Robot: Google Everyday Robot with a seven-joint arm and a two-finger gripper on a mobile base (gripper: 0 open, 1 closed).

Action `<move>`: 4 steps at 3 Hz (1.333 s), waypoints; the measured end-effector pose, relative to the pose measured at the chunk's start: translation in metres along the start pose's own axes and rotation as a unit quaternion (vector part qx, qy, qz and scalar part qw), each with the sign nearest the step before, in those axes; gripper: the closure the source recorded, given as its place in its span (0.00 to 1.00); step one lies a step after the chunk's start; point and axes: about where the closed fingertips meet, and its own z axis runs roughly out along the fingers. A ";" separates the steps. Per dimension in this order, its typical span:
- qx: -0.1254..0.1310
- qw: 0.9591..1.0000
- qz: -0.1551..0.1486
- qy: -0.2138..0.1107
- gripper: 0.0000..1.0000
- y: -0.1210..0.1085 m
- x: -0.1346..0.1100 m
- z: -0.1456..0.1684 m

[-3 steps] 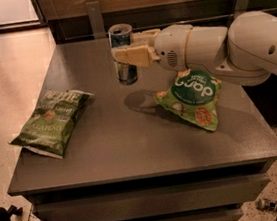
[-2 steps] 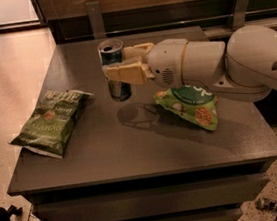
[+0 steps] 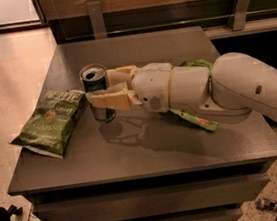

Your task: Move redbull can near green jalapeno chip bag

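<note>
The redbull can (image 3: 96, 90), slim with a silver open top, is held upright in my gripper (image 3: 106, 89), whose cream fingers (image 3: 112, 100) are shut around its middle. It hangs just above the dark table (image 3: 148, 151), over its own shadow. The green jalapeno chip bag (image 3: 50, 121), dark olive with pale lettering, lies flat at the table's left edge, just left of the can and apart from it. My white arm reaches in from the right.
A brighter green chip bag (image 3: 196, 121) lies at the table's right, mostly hidden under my arm. A wooden wall panel with metal brackets (image 3: 97, 18) stands behind the table. Tiled floor lies to the left.
My gripper has carried the can leftward and toward the front of the table, closer to the jalapeno bag. The arm now covers most of the brighter green bag.
</note>
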 end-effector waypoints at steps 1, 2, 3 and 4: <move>-0.028 1.000 -0.001 0.000 1.00 0.012 0.013 0.012; -0.041 0.999 0.010 0.011 1.00 0.015 0.033 0.019; -0.048 0.998 0.019 0.019 1.00 0.016 0.048 0.023; -0.050 0.998 0.022 0.019 0.90 0.016 0.052 0.025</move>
